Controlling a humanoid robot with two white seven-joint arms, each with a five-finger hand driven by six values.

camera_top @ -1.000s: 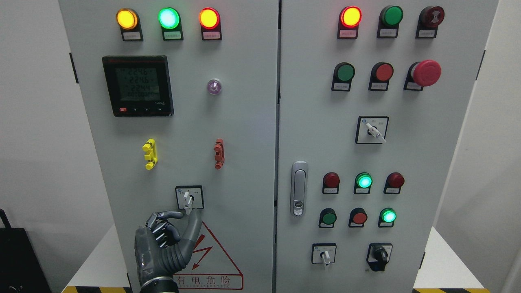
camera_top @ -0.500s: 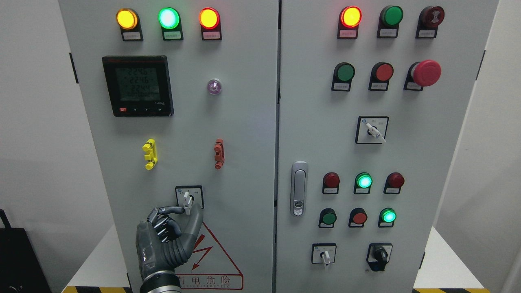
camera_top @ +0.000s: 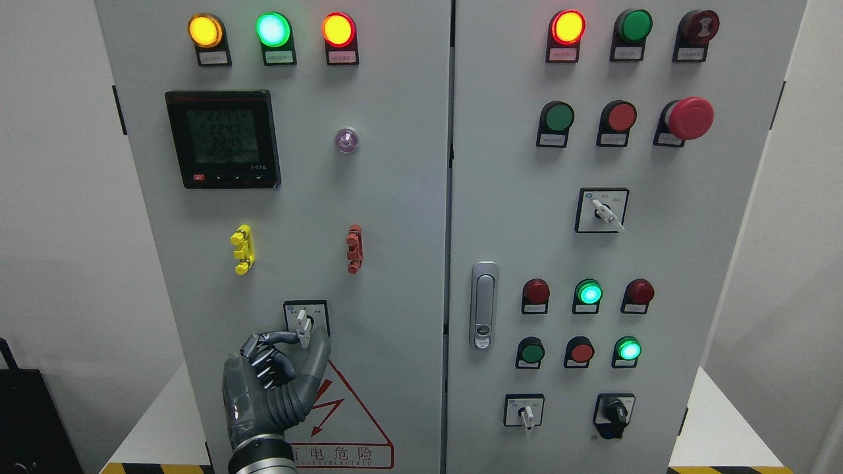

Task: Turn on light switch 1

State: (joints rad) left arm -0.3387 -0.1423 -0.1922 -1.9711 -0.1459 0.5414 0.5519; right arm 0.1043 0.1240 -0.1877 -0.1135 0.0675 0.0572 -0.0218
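- You see a grey cabinet (camera_top: 395, 217) with two doors, viewed from the front by the head camera.
- The switch (camera_top: 303, 324) for the task sits low on the left door, a white lever on a square plate with a black border, just above the red warning triangle (camera_top: 342, 421).
- The lever of the switch points almost straight down.
- The left hand (camera_top: 276, 378) comes up from the bottom edge, left of the middle, directly below the switch.
- The left hand pinches the lever: the index finger (camera_top: 280, 338) reaches in from the left and touches the lower end of the lever, and the thumb (camera_top: 318, 359) rises on the right side, its tip at the lever's lower right.
- The other fingers of that hand are curled into the palm.
- The right hand does not appear in the view.
- Above the switch, on the same door, you find a yellow clip (camera_top: 242, 249) and a red clip (camera_top: 354, 248), side by side and well apart.
- Higher up sits a black meter (camera_top: 222, 139) with a lit display; its digits are too blurred to read.
- Three lamps (camera_top: 272, 29) glow along the top of the left door: amber, green, red-orange.
- The right door carries a silver door handle (camera_top: 484, 305) near its left edge, and a red mushroom button (camera_top: 690, 118) at the upper right.
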